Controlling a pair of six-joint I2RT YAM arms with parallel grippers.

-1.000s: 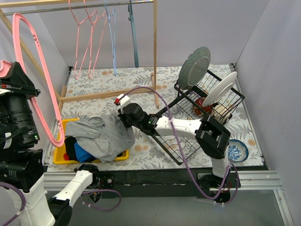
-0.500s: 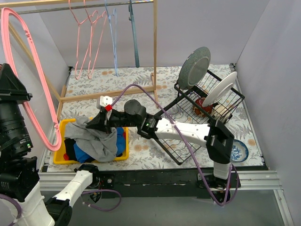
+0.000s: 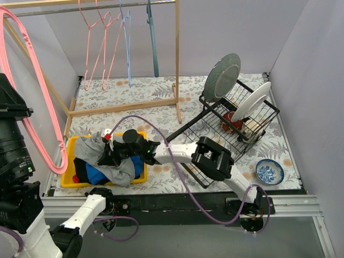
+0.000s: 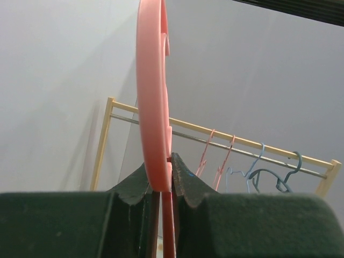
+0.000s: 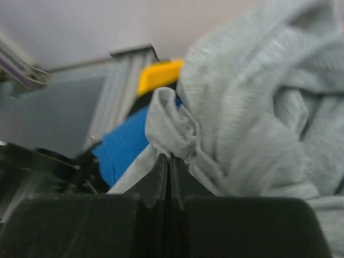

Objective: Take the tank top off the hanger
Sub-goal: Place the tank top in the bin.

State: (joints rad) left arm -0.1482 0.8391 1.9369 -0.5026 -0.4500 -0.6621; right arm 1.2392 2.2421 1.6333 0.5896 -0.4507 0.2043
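A pink hanger [image 3: 44,80] [image 4: 152,107] is held high at the far left, bare of cloth, with my left gripper [image 4: 161,172] shut on its neck, by the hook. The grey tank top [image 3: 117,166] [image 5: 258,107] lies bunched over a yellow bin [image 3: 71,184] at the table's front left. My right gripper [image 3: 109,156] [image 5: 168,157] reaches low over the bin and is shut on a fold of the tank top. Blue cloth [image 3: 94,174] [image 5: 126,142] shows underneath.
A wooden clothes rack [image 3: 177,54] at the back carries pink hangers [image 3: 99,48] and blue ones [image 3: 128,48]. A black dish rack [image 3: 236,123] with plates stands on the right. A blue patterned bowl [image 3: 267,171] sits at the front right.
My right arm swung left, shifting the tank top further left over the bin. The left arm shifted the hanger slightly up and left.
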